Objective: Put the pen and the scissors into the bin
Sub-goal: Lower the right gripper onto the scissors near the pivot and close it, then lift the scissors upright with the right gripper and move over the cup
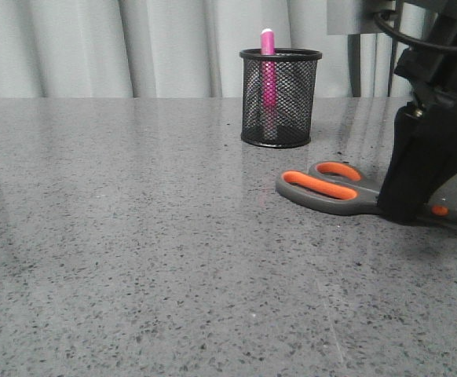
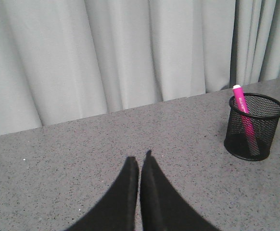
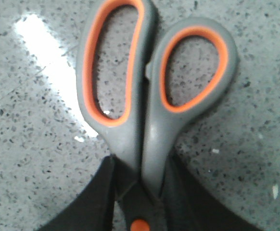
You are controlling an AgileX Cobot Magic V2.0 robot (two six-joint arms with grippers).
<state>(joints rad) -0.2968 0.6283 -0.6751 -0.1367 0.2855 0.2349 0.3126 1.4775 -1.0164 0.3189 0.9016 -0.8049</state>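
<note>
The scissors (image 1: 323, 188) lie flat on the grey table (image 1: 134, 236) at the right, grey handles with orange linings pointing left. My right gripper (image 1: 401, 212) stands over them, its black fingers closed against both sides of the neck just ahead of the orange pivot dot; the right wrist view shows the scissors (image 3: 149, 120) between the fingers of my right gripper (image 3: 141, 161). The pink pen (image 1: 268, 43) stands inside the black mesh bin (image 1: 299, 94) at the back centre, also seen from the left wrist as the pen (image 2: 238, 96) and the bin (image 2: 270, 130). My left gripper (image 2: 140, 161) is shut and empty above bare table.
A pale curtain (image 1: 134, 47) hangs behind the table's far edge. The right arm's black body and cable fill the upper right of the front view. The scissors' blades run out of the front view at the right edge.
</note>
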